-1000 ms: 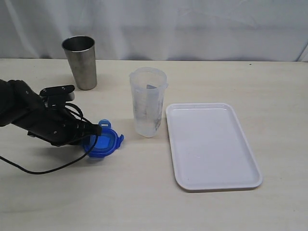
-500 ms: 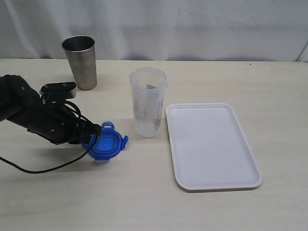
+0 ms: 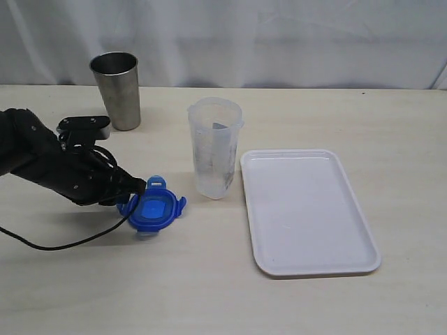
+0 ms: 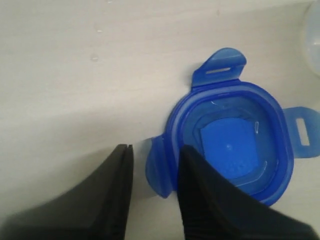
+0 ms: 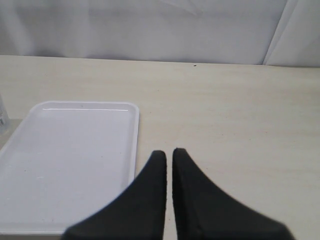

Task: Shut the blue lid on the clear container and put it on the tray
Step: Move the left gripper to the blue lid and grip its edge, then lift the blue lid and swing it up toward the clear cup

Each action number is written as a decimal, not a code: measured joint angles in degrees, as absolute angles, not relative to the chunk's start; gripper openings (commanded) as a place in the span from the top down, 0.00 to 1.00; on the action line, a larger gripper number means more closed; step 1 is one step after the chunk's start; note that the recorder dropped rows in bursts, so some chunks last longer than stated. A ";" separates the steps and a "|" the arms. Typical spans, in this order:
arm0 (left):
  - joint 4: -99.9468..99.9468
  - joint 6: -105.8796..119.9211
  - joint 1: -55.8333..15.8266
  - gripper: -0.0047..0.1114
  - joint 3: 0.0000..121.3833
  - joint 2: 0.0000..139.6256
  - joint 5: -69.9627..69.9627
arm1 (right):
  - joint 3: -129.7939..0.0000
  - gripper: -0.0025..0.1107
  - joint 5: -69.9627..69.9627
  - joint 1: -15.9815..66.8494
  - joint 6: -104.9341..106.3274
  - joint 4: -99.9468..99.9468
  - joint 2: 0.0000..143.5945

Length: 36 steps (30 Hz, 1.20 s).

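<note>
While the left gripper (image 3: 137, 189) hovers empty over one snap flap of the small rounded-square blue plastic lid (image 3: 155, 211), jaws narrowly set, the lid sits on the table, left of and nearer than the tall translucent clear container (image 3: 215, 148). That container stands upright, its open mouth well above the lid, so the lid must go right, farther and up. The flat white rectangular tray (image 3: 311, 209) lies just right of it. The right gripper (image 5: 169, 155), jaws together and empty, hovers by the tray's right side.
</note>
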<state>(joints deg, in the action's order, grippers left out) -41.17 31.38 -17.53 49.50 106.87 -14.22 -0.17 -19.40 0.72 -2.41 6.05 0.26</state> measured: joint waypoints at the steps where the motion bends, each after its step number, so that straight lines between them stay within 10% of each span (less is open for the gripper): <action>1: -41.17 31.38 -17.53 0.71 49.50 106.87 -14.08 | -0.17 0.94 -19.40 0.72 -2.41 6.05 0.26; 18: -41.39 31.54 -17.53 0.71 49.50 110.19 -13.43 | -0.17 0.94 -19.40 0.72 -2.41 6.05 0.26; 28: -42.23 31.54 -17.53 0.96 49.50 110.24 -13.33 | -0.17 0.94 -19.40 0.72 -2.41 6.05 0.26; 36: -42.02 31.54 -17.53 0.96 49.50 110.09 -13.44 | -0.17 0.94 -19.40 0.72 -2.41 6.05 0.26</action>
